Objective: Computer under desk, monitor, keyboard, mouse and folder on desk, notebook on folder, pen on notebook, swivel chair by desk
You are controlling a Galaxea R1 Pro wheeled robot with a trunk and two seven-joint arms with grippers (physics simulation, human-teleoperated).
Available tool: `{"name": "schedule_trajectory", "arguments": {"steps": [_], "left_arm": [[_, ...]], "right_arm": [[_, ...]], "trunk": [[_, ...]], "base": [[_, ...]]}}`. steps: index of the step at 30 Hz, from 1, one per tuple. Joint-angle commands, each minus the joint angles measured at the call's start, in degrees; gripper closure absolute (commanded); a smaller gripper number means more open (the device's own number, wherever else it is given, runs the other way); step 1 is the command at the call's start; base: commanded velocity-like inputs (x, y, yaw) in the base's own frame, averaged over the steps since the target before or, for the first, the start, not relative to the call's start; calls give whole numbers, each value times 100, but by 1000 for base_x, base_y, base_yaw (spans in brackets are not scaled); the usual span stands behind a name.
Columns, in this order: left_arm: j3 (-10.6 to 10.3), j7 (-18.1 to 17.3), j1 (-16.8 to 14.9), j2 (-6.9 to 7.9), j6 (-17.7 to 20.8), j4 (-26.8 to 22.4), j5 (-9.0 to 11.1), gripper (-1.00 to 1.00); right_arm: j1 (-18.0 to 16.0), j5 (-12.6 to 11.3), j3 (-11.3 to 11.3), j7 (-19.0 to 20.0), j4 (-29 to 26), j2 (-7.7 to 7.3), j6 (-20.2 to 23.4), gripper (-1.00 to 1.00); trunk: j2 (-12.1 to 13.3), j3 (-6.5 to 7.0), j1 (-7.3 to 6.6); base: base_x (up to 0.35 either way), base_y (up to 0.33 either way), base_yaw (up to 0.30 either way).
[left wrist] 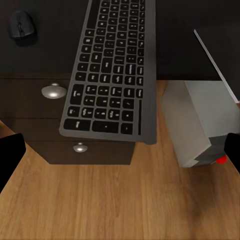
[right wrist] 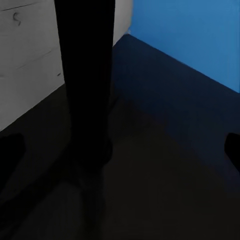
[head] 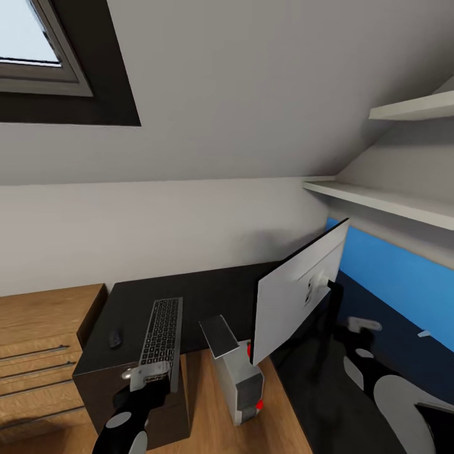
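The keyboard (head: 162,340) lies on the bench (head: 214,293), overhanging its front edge, the mouse (head: 115,339) at its 9 o'clock. The left wrist view adds two drawer knobs (left wrist: 53,91). Left fingers (left wrist: 10,157) are released; right fingers' state I cannot tell.

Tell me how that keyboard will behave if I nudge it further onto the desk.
The keyboard looks thin and rigid, so it should slide flat across the glossy desk rather than flex. Its near end overhangs the desk edge above the drawer knobs, so downward pressure there may tip it. It probably moves easily.
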Motion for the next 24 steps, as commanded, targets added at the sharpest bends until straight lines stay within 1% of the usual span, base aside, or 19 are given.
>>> {"name": "schedule_trajectory", "arguments": {"steps": [1,2,4,7,24], "left_arm": [[-6,53,-3,-1,11,-8,60,-100],[-7,53,-3,-3,12,-8,60,-100],[-11,53,-3,-3,13,-9,60,-100],[-13,53,-3,-5,13,-9,60,-100],[-15,53,-3,-6,13,26,61,-100]], "right_arm": [[-6,30,5,-8,8,3,-31,-100],[-6,26,105,-8,10,8,-46,-100],[-6,25,185,-8,9,14,-64,-100],[-6,28,218,-8,10,18,-79,-100],[-6,21,241,-8,11,-1,-89,-100]], "trunk": [[-8,-9,2],[-8,-9,2],[-8,-9,2],[-8,-9,2],[-8,-9,2]], "base": [[3,0,0],[1,0,0],[1,0,0],[0,0,0],[38,0,0]]}}
